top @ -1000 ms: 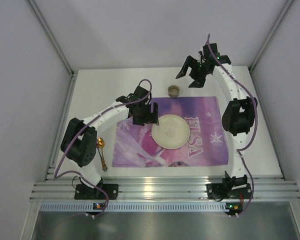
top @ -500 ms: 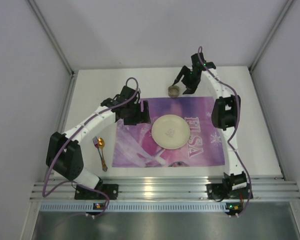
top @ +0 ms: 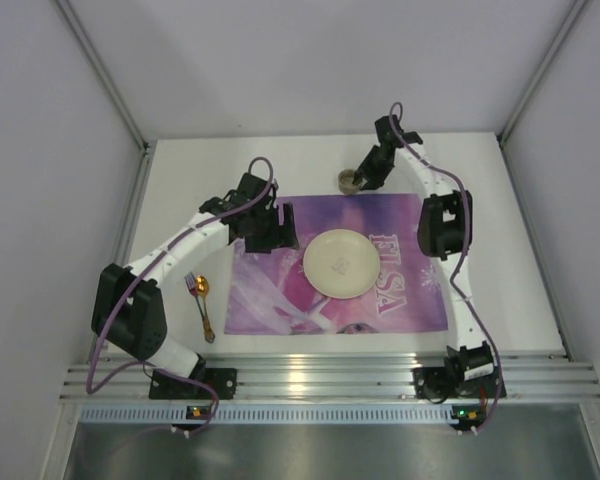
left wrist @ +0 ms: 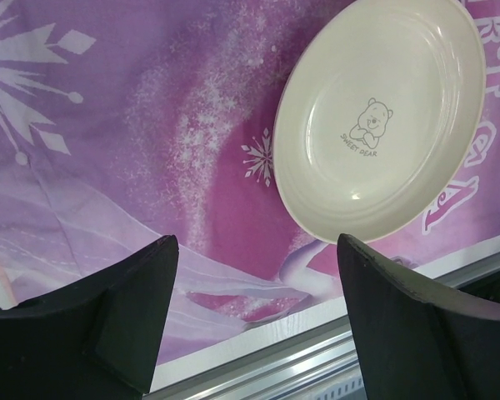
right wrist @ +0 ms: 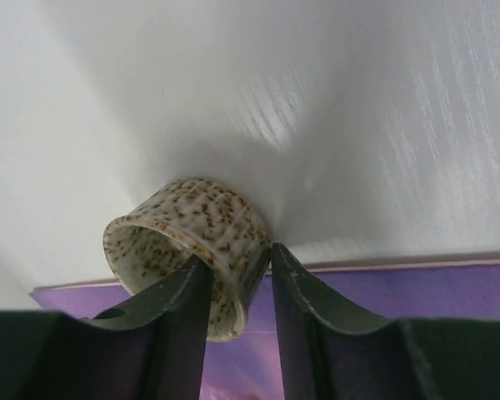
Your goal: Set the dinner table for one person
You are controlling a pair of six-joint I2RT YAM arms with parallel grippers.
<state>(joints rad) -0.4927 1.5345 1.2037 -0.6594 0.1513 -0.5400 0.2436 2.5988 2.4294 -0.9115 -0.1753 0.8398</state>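
A small brown-speckled cup (top: 347,181) (right wrist: 192,221) stands on the white dinner table (top: 200,180) just beyond the far edge of the purple ELSA placemat (top: 410,290). My right gripper (top: 360,178) (right wrist: 237,262) has the cup's near wall between its jaws, one finger inside the rim and one against the outside. A cream plate (top: 340,263) (left wrist: 383,117) lies in the middle of the placemat. Over the mat's left part, away from the plate, my left gripper (top: 278,232) (left wrist: 258,250) hangs open, holding nothing.
A gold spoon (top: 205,300) and a fork (top: 190,283) lie on the table left of the placemat (left wrist: 150,125). The ribbed aluminium rail (top: 330,380) (left wrist: 317,358) runs along the near edge. Grey walls enclose the table on three sides.
My right arm swung left and down onto the cup and its jaws narrowed onto the cup's wall. My left arm drew back left from the plate, staying open.
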